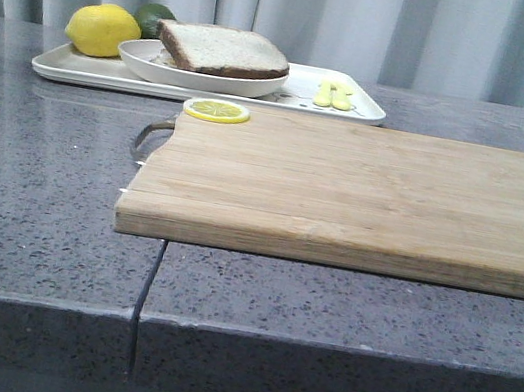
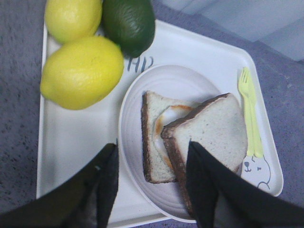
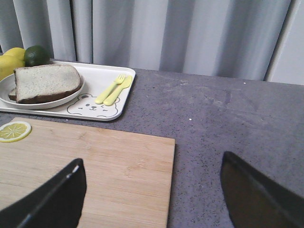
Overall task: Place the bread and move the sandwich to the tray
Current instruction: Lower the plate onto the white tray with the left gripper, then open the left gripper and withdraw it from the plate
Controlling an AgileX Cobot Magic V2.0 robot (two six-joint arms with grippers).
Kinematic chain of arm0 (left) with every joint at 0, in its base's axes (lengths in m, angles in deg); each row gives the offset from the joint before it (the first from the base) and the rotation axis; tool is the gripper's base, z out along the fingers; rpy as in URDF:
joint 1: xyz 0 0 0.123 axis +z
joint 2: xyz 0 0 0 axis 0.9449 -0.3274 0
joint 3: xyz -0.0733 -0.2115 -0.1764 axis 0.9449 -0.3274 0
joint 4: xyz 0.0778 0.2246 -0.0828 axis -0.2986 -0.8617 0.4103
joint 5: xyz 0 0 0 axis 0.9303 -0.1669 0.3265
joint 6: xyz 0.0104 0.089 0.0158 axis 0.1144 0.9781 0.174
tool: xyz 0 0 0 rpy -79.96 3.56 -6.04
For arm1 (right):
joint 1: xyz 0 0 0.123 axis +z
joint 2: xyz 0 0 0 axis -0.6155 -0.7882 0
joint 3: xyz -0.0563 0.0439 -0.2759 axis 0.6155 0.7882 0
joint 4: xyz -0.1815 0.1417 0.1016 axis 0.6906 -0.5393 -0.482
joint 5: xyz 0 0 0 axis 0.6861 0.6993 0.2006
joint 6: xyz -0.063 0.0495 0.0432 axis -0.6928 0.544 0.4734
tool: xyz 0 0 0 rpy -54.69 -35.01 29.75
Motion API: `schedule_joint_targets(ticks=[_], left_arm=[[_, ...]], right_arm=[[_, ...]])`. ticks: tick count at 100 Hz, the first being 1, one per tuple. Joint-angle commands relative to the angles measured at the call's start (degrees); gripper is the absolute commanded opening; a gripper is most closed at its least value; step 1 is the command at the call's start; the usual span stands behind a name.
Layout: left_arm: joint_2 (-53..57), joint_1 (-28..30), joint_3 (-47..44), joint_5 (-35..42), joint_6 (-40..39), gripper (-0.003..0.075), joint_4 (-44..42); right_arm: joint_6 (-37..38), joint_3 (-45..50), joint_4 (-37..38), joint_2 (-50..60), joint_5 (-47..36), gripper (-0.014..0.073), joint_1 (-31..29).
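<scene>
White tray (image 1: 71, 69) at the far left of the counter already carries the plate (image 2: 137, 161) with the sandwich (image 2: 156, 142) on it, and the bread (image 2: 216, 130) lies askew over the egg slice. Beside the plate sit two lemons (image 2: 80, 71) and a lime (image 2: 129, 23). Above it the left gripper (image 2: 152, 183) hangs with fingers partly open, holding nothing, one finger overlapping the bread's edge in the left wrist view. To finish well, I judge it should lift straight up so it does not drag the top slice. Rightward lies the cutting board (image 1: 364, 194) with a lemon slice (image 1: 216, 110). Over the board's right end, the right gripper (image 3: 152, 190) hangs wide apart and empty.
</scene>
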State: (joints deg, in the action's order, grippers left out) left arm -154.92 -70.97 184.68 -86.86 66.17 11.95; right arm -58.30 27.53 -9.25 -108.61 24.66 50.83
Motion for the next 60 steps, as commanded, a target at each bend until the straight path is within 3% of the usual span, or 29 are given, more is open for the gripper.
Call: schedule_joint_targets(ticks=[1,20,47,60], left_arm=[[8.05,-2.04,0.98,4.36,0.5,0.0305,-2.78],[20.22,-5.62,-9.41,10.55,1.5,0.0305,-7.09],[41.42,-11.06,-37.87,26.17,3.01,0.0305,-8.11],[52.39,-13.92,-52.57,37.87,3.01,0.0305,-8.11]], right_arm=[[-0.16,-1.42,0.76,-0.22,-5.01,0.0575,-0.26],[-0.16,-1.42,0.76,-0.22,-5.01,0.0575,-0.26],[-0.16,-1.42,0.76,-0.22,-5.06,0.0575,-0.26],[-0.16,-1.42,0.76,-0.22,-5.27,0.0575,-0.26]])
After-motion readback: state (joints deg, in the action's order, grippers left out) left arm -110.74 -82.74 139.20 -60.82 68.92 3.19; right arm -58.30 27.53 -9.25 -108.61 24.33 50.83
